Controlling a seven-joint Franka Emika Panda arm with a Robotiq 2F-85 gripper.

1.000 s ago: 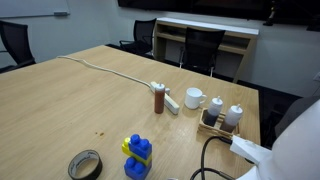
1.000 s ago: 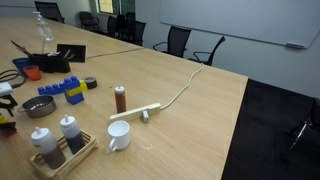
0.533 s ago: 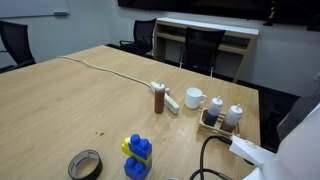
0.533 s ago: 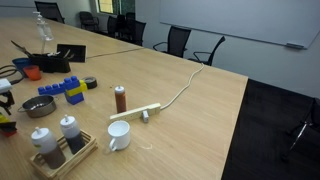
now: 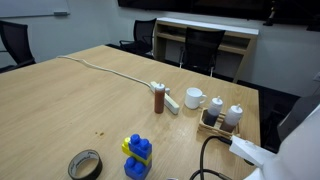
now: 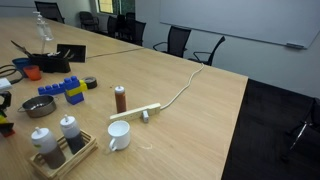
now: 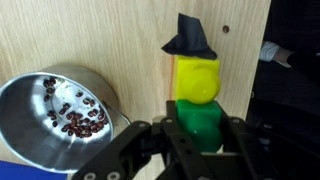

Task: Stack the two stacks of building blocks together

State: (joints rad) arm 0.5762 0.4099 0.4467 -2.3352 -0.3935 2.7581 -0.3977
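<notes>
In the wrist view, a stack of building blocks stands on the wooden table, a green brick [image 7: 200, 122] with a yellow brick [image 7: 197, 78] beyond it. My gripper [image 7: 198, 128] is shut on the green brick, one finger pressed on each side. The blue and yellow stack [image 5: 137, 157] stands apart on the table and shows in both exterior views [image 6: 68, 90]. Neither exterior view shows the gripper clearly.
A metal bowl of dark beans [image 7: 60, 110] sits right beside the held stack. On the table are also a tape roll [image 5: 85, 165], a brown shaker bottle [image 5: 159, 100], a white mug [image 5: 193, 98], a caddy with two bottles [image 5: 222, 118] and a power strip with its cable [image 6: 135, 113].
</notes>
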